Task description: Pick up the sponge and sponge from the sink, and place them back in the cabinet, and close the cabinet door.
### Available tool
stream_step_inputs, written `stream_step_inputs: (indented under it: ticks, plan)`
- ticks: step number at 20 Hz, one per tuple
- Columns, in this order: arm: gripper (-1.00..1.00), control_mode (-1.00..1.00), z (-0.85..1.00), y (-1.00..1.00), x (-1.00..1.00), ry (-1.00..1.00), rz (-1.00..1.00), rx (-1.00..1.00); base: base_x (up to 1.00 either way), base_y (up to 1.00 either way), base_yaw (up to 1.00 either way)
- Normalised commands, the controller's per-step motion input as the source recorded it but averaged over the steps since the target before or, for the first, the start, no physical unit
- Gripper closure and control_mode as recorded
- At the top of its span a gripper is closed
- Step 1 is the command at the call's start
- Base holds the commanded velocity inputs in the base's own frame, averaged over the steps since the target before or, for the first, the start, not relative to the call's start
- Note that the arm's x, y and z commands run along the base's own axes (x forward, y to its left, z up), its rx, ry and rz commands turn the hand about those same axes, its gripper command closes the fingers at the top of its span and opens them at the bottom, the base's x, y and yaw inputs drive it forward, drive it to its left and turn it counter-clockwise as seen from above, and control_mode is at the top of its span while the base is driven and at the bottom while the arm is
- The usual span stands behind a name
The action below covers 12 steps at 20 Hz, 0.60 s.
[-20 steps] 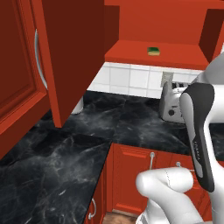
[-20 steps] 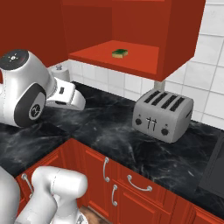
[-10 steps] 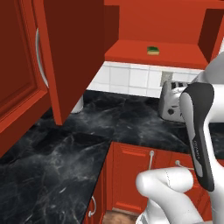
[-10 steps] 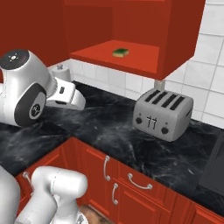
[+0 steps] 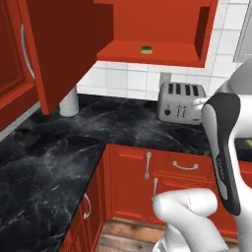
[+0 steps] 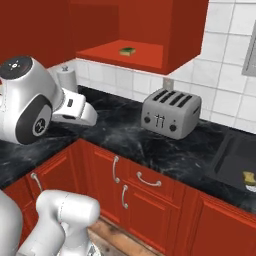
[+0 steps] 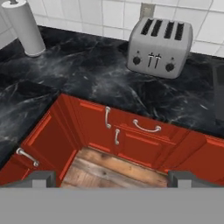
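Nothing is being moved since earlier; the pincer [image 7: 112, 177] is being held spread, empty. The remaining sponge [image 6: 249, 177] should be approached from above.

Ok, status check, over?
Gripper open, empty. One sponge on cabinet shelf, other sponge in sink. Cabinet door open.

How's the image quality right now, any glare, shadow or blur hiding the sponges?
Left base view: soft but even light; the yellow-green sponge on the cabinet shelf reads as a small blurry patch. Right base view: the same sponge is clearer; the tan-yellow sponge sits in the dark sink at the frame's edge, partly cut off. Hand view: coarse, no glare on the toaster.
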Motion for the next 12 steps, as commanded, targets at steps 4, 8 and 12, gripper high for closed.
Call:
stream_step_inputs:
  ticks: [4,8,12]
  plan:
    - [-1.0,1.0,0.0,0.0,0.0,0.0,0.0,0.0,-0.57,-0.36,-0.21]
    - [-1.0,1.0,0.0,0.0,0.0,0.0,0.0,0.0,-0.37,-0.44,-0.23]
    - [-1.0,1.0,0.0,0.0,0.0,0.0,0.0,0.0,-0.14,-0.6,-0.2]
